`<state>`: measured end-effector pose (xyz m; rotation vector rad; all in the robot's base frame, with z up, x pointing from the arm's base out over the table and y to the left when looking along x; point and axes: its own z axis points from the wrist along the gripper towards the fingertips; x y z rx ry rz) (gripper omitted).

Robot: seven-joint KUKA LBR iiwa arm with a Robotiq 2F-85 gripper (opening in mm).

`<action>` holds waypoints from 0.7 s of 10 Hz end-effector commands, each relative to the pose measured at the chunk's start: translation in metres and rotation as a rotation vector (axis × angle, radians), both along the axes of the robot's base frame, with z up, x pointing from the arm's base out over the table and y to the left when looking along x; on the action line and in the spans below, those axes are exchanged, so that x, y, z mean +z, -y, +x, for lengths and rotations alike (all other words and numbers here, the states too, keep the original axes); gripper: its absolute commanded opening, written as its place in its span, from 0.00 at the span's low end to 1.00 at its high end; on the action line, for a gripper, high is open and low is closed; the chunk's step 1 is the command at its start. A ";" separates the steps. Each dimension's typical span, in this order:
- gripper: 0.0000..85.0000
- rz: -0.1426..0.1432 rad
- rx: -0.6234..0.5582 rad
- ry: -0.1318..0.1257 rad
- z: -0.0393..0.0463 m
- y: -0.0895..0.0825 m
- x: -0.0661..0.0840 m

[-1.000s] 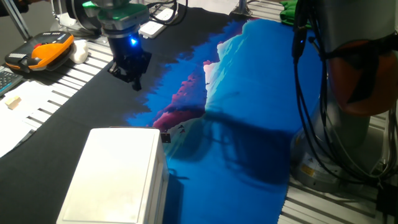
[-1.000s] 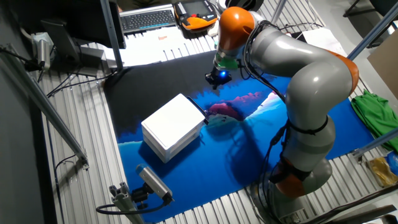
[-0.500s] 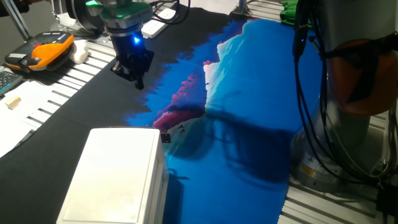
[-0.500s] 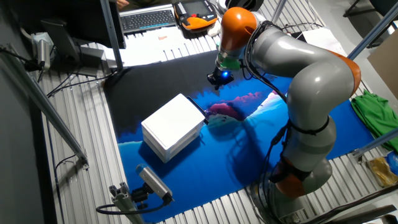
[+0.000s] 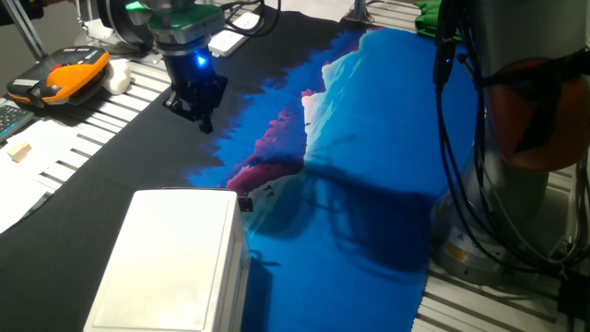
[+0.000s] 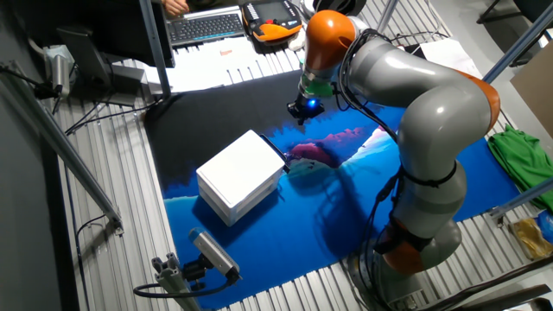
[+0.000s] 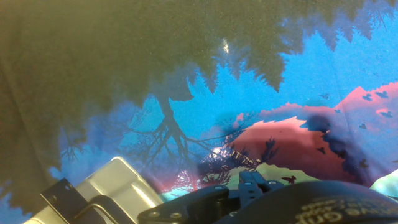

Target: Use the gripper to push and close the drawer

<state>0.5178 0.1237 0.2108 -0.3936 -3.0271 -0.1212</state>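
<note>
The black gripper [image 5: 204,123] with its blue light hangs over the dark cloth, well beyond the far end of the white box casing [image 5: 171,258]. Its fingers look pressed together with nothing between them. In the other fixed view the gripper [image 6: 302,111] is up and to the right of the casing [image 6: 240,166], not touching it. The drawer [image 5: 242,263] does not stick out of the casing. Only a face level with the casing shows, next to a small black tab [image 5: 244,204]. In the hand view, a corner of the box [image 7: 115,183] shows at the bottom left.
A blue and pink printed cloth [image 5: 350,203] covers the table. The big grey robot base [image 5: 516,184] with its cables stands at the right. An orange and black device [image 5: 64,76] and papers lie at the left edge. A keyboard [image 6: 206,26] sits at the back.
The gripper has shifted very slightly away from the box. The box has not moved.
</note>
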 end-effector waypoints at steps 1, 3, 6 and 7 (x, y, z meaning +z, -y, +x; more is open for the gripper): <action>0.00 0.002 -0.002 -0.002 0.0001 0.000 0.000; 0.00 -0.002 -0.009 -0.004 0.0003 0.000 0.000; 0.00 -0.013 -0.011 0.002 0.0011 -0.001 0.000; 0.00 -0.009 -0.013 0.000 0.0013 -0.002 0.000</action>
